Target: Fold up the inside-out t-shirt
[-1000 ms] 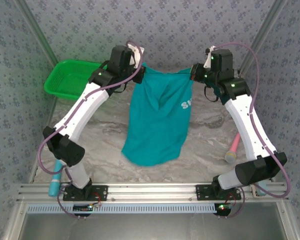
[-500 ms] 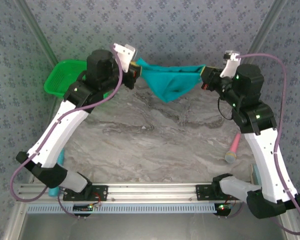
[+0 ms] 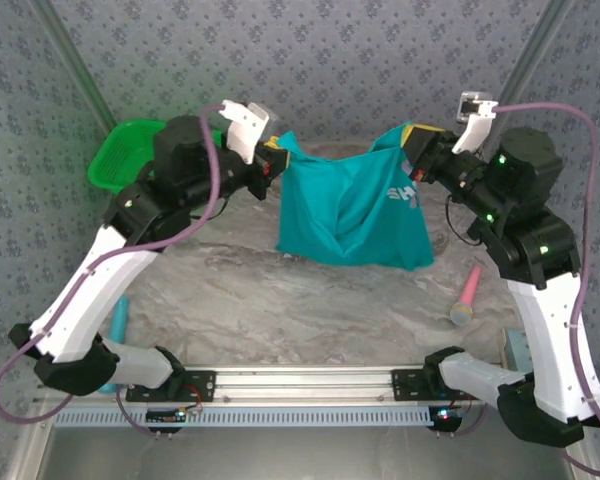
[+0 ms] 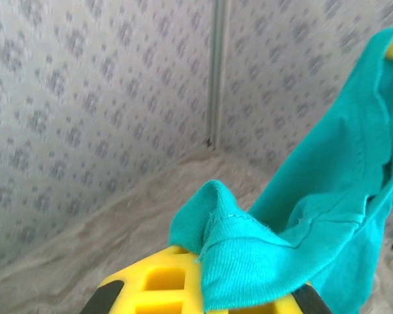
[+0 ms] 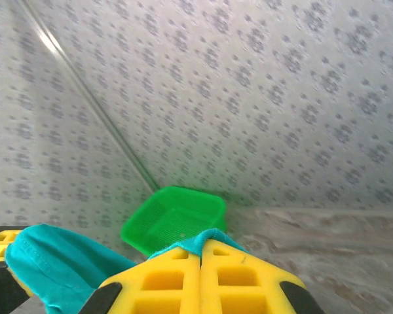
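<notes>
Teal t-shirt (image 3: 350,215) hangs upper centre of frame, over the far side of the desk (image 3: 280,290). Top edge sags, cloth is creased, white lettering partly visible on the right. Left pincer (image 3: 273,157) and right pincer (image 3: 410,150) each clamped tight on a top corner.

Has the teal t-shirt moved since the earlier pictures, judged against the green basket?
Yes. In the top view the t-shirt now hangs further right, away from the green basket, and its lower edge sits higher.
</notes>
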Action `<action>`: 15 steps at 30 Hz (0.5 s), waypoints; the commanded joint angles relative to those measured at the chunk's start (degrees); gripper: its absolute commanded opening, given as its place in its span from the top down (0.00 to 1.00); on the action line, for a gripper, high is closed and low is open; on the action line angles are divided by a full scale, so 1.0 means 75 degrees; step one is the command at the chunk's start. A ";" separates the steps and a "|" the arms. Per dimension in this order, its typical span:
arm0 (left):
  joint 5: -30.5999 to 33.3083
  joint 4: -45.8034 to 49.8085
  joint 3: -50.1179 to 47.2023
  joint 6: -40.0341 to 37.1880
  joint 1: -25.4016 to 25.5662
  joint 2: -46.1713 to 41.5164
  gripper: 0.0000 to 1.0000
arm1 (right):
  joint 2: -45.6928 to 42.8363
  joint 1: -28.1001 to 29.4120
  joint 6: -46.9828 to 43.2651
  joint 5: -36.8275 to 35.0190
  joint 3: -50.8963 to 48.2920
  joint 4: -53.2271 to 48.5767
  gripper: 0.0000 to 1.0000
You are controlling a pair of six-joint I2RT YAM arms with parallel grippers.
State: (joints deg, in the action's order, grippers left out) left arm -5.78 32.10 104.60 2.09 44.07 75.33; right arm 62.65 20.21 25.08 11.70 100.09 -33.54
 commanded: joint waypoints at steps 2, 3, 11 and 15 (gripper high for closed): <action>0.0278 -0.0479 0.0351 -0.0357 -0.0042 0.0064 1.00 | 0.0339 0.0028 0.0123 -0.0316 0.0262 0.0022 1.00; 0.0415 -0.0440 0.0424 -0.0425 -0.0098 0.0192 1.00 | 0.0481 -0.0008 0.0059 -0.0488 0.0232 0.0015 1.00; 0.0453 -0.0712 0.1254 -0.0428 -0.1299 0.1769 1.00 | 0.2527 -0.0413 -0.0426 -0.1125 0.0988 0.0526 1.00; 0.0853 -0.0702 0.2173 -0.0753 -0.1673 0.2750 1.00 | 0.4058 -0.0558 -0.0775 -0.0854 0.2802 0.0112 1.00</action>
State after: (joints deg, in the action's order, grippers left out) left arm -1.98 29.65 115.09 -1.08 33.04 94.13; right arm 89.41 16.82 22.46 5.78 111.98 -32.84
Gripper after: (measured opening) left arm 0.060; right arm 0.058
